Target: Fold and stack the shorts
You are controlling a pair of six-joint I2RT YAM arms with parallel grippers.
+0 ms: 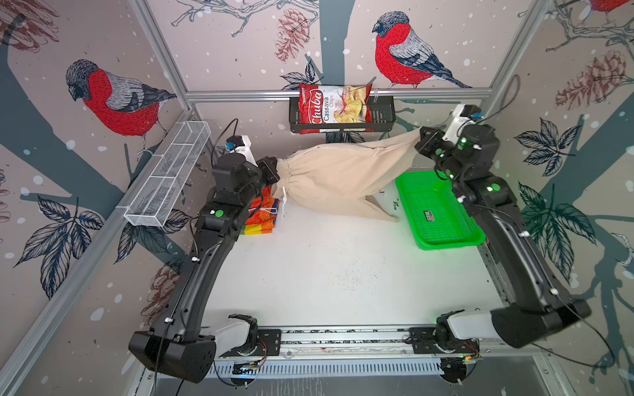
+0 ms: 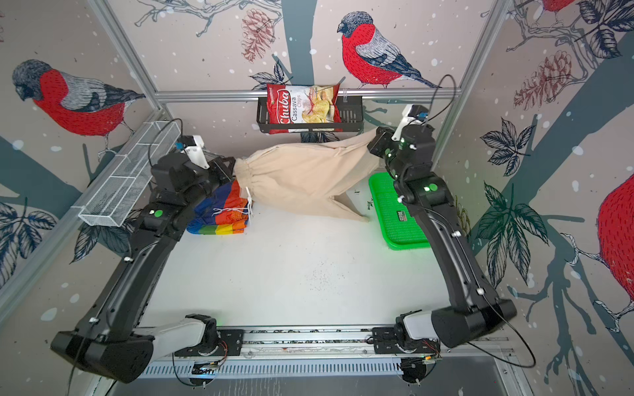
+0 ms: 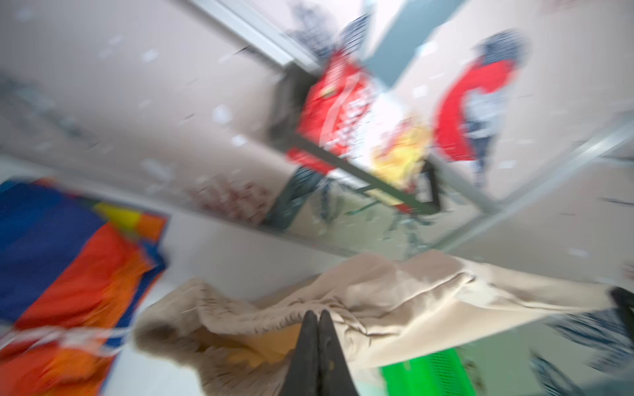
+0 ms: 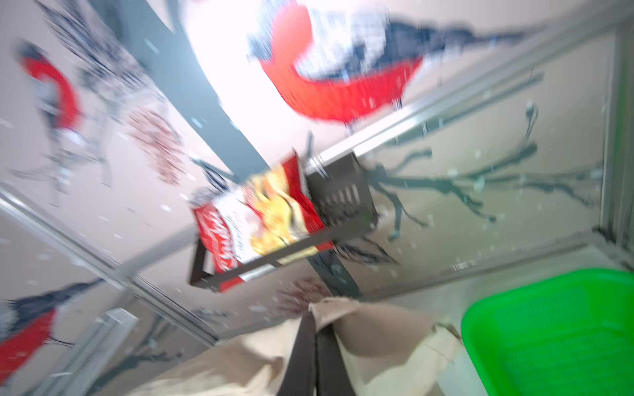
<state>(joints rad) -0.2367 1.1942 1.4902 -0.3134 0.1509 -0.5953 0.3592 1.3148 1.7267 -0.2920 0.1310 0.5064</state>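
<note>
The left gripper point(image 1: 276, 171) is clenched tight on the gathered waistband of the beige shorts point(image 1: 343, 171). In the left wrist view its fingers point(image 3: 308, 329) are pressing together with the cloth bunched round them, though that picture is blurring badly. The right gripper point(image 1: 420, 138) is clamped just as tight on the end of one leg; the right wrist view, also smeared, is showing its jaws closed with beige fabric pinched at the tips.

Between the two, the beige shorts are hanging stretched above the back of the table point(image 1: 326, 274), the right end raised higher than the left. The free leg is drooping down, its tip hanging in the air above the table. The white drawstring point(image 1: 284, 197) is dangling from the waistband towards the striped shorts point(image 2: 223, 212).

The striped shorts are lying folded on the table at the left, partly hiding under the left arm and just below the held waistband.

The green basket is sitting at the right of the table, with the right arm reaching over it. Behind the stretched shorts, a chips bag point(image 1: 332, 106) is standing in a black rack point(image 1: 381, 118) on the back rail, close to the raised leg. A white wire basket point(image 1: 168, 178) is hanging on the left rail, well apart from the cloth.
</note>
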